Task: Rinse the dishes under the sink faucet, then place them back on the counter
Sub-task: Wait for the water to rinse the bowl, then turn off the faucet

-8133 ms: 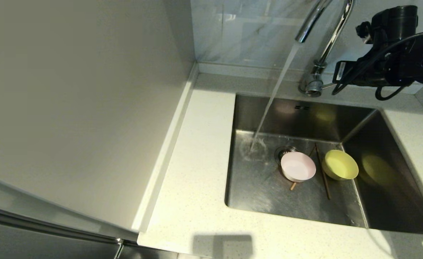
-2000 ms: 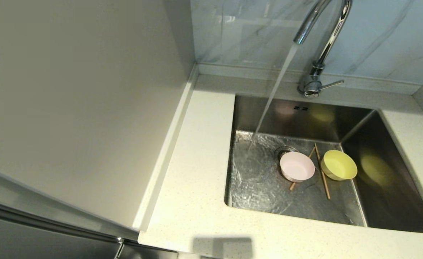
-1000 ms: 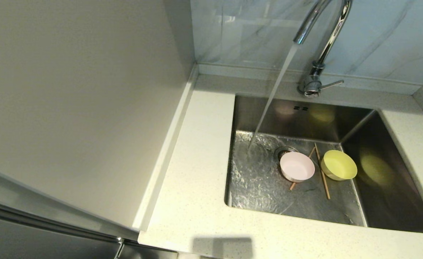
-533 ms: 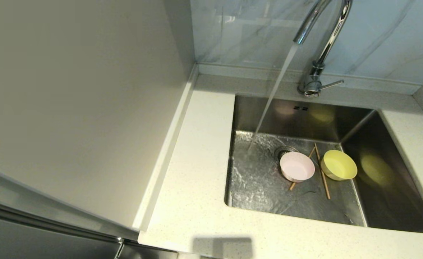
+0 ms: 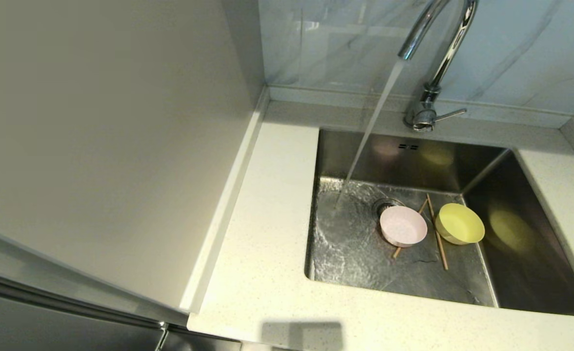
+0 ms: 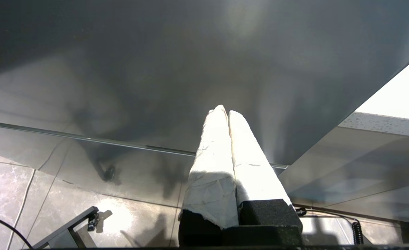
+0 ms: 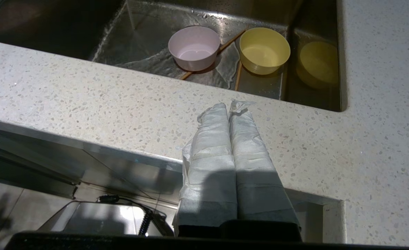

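Observation:
A pale pink bowl [image 5: 403, 225] and a yellow bowl [image 5: 459, 224] stand upright on the floor of the steel sink [image 5: 535, 263], with two brown chopsticks [image 5: 438, 239] lying between and under them. Water runs from the chrome faucet [image 5: 443, 53] onto the sink floor left of the pink bowl. My right gripper [image 7: 229, 106] is shut and empty, held before the counter's [image 7: 121, 104] front edge; past it lie the pink bowl [image 7: 194, 47], yellow bowl [image 7: 264, 50] and chopsticks [image 7: 238, 75]. My left gripper [image 6: 225, 110] is shut and empty, low beside a grey cabinet front.
A tall beige panel [image 5: 96, 146] walls the counter [image 5: 267, 234] on the left. A marbled wall [image 5: 511, 48] stands behind the faucet, whose lever [image 5: 450, 114] points right. The drain [image 5: 384, 204] lies just behind the pink bowl.
The right arm, at the faucet lever several seconds ago, has left the head view. Water has spread over the sink floor. Bowls and chopsticks have stayed put over the last second.

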